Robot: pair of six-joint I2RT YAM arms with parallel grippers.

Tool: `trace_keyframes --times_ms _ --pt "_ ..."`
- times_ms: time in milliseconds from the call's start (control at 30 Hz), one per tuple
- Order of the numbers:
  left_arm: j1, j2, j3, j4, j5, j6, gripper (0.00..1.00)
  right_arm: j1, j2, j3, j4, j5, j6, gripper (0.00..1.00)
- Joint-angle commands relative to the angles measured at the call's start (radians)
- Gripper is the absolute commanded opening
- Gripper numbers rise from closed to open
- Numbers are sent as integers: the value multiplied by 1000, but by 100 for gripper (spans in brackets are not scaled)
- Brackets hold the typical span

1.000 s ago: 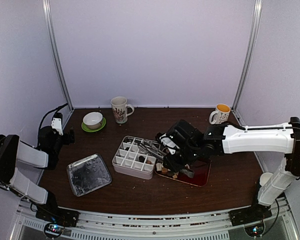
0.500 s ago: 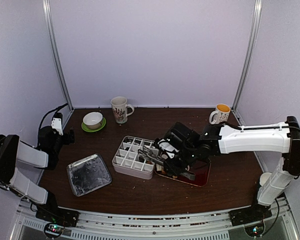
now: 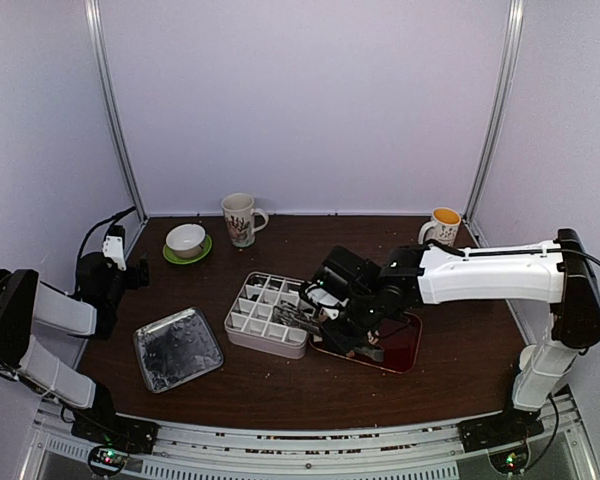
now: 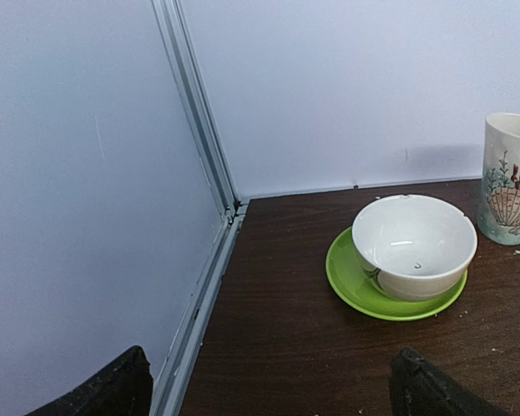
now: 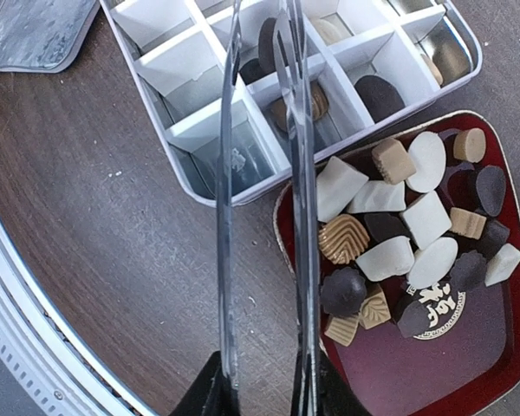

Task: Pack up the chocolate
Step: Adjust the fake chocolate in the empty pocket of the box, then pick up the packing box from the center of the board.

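The whole table (image 3: 280,390) is taken in by the top view from above and behind the arm bases, angled down, pretty far off. The left wrist view is held low and close at the back-left corner, aimed at the white bowl (image 4: 413,245) and shell mug (image 4: 510,178), both caught from the top too. The right wrist view is pointed down along the tongs (image 5: 306,260), close over the divided box (image 5: 191,78) and red tray (image 5: 494,355), likewise shared.

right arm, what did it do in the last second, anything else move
The right gripper, gripping the tongs, dipped a little between the red tray and the white divided box. Left gripper, bowl and foil tray stayed put.
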Motion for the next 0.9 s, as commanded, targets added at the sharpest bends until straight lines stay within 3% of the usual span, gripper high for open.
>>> trace_keyframes --times_ms 0,333,500,600,667,767,867 --pt "4 8 -2 60 -7 -8 98 3 -9 37 -35 46 13 30" --pt "4 8 -2 61 -8 -9 98 -77 -209 -136 99 25 -2 30" --pt "-45 -115 -28 0 -198 -17 98 -200 -334 -210 140 -71 12 30" --pt "-151 -271 85 -384 -392 -30 98 -230 -386 -200 89 -58 -9 28" --pt "-186 -313 227 -773 -435 -162 98 -238 -400 -154 16 -48 -18 28" --pt "-200 -314 426 -1241 -342 -398 98 -243 -396 -73 -119 -38 -21 28" --pt "-201 -327 460 -1404 -204 -505 98 -249 -397 -88 -162 -49 -17 28"
